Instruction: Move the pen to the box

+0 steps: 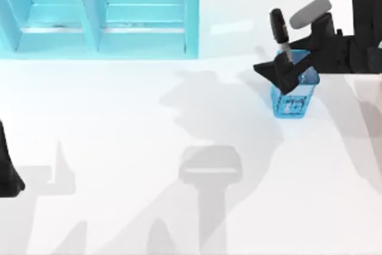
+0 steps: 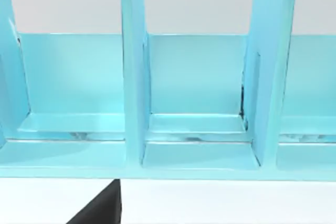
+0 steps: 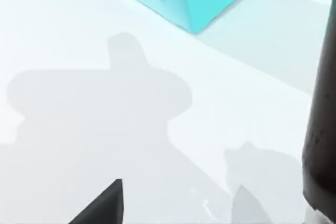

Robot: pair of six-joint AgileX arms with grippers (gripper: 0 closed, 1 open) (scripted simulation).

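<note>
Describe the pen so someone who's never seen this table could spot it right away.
Look at the right side of the white table, away from the big turquoise box. A small blue mesh holder stands there, with the right gripper at its rim. The pen rises from it: slim, silver-grey barrel, thick black cap on top.

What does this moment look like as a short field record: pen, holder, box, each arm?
pen: standing tilted in the blue mesh holder, black cap end up
blue mesh holder: on the table's right side, away from the box
box: light blue, divided into compartments, at the table's back left; no pen in it
right gripper: at the holder's mouth, around the pen's barrel; grip cannot be judged
left arm: parked at the table's left edge
task state: pen not yet moved
</note>
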